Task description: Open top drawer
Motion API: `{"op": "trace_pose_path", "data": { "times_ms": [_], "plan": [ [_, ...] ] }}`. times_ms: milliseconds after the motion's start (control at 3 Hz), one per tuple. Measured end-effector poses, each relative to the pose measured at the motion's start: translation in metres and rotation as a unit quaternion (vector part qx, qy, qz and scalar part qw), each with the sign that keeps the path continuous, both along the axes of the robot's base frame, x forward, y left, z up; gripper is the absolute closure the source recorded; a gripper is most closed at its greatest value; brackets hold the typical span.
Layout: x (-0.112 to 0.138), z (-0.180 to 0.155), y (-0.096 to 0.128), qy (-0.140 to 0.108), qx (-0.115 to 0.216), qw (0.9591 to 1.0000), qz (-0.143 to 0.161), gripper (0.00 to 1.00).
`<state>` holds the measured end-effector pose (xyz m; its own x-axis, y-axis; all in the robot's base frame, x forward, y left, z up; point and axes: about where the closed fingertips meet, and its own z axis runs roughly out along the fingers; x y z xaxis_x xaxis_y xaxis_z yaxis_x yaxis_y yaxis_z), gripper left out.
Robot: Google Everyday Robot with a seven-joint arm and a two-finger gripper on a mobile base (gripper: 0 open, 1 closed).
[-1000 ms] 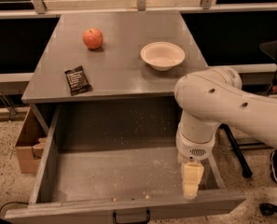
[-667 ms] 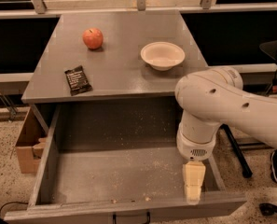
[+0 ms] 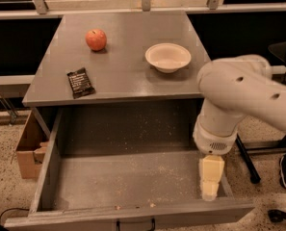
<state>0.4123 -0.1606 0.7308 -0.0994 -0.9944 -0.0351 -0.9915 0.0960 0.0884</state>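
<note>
End effector [image 3: 211,184] (grip state unclear) edged right; top drawer [image 3: 133,182] around it still open, task likely done.

The grey table [image 3: 133,76] carries 3 things: a red apple [image 3: 96,39] at the far left, a white bowl [image 3: 167,57] on the right, and a dark packet [image 3: 80,82] at the near left. The gripper [image 3: 211,183] hangs below the table's near right corner.

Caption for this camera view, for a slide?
Top drawer stands wide open, gripper hanging near its front edge; apple, bowl and dark packet on the table.
</note>
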Motion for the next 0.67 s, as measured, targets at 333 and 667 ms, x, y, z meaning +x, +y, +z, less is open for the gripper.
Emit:
{"op": "trace_pose_path", "data": {
  "times_ms": [333, 667],
  "plan": [
    [0.017, 0.060, -0.033, -0.028, 0.013, 0.9993, -0.019, 0.00],
    [0.041, 0.129, -0.058, -0.082, 0.018, 0.9959, -0.034, 0.00]
  ]
}}
